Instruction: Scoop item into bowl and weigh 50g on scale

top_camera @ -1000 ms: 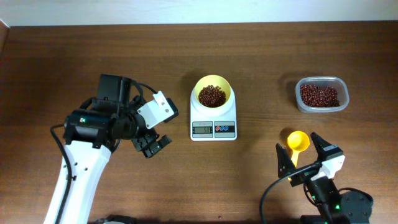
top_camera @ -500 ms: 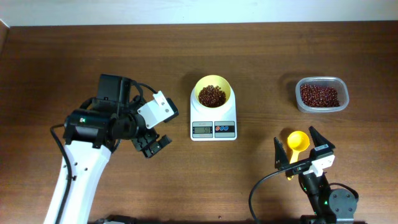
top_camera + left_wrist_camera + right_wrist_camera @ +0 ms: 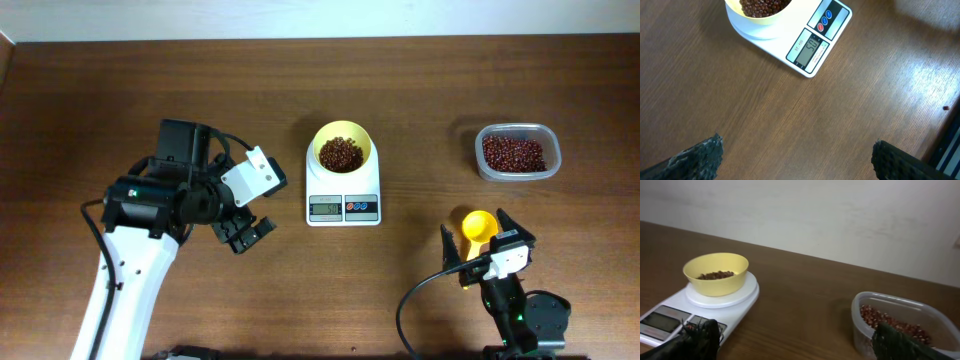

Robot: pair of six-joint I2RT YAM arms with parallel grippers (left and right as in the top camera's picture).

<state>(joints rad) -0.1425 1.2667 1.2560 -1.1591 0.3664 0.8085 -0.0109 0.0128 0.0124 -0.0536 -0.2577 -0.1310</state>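
Two grippers, both spread, empty: left gripper (image 3: 245, 232) near scale (image 3: 343, 207) bearing bowl (image 3: 366, 141) of beans (image 3: 341, 152); right gripper (image 3: 478, 242) at scoop (image 3: 477, 226), container (image 3: 481, 160) beyond.

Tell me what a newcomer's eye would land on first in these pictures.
The yellow bowl of dark red beans, sitting on the white scale in the middle of the table, draws the eye first. Next come the clear container holding more of the same beans at the right, and the bright yellow scoop lying on the wood nearer the front edge.
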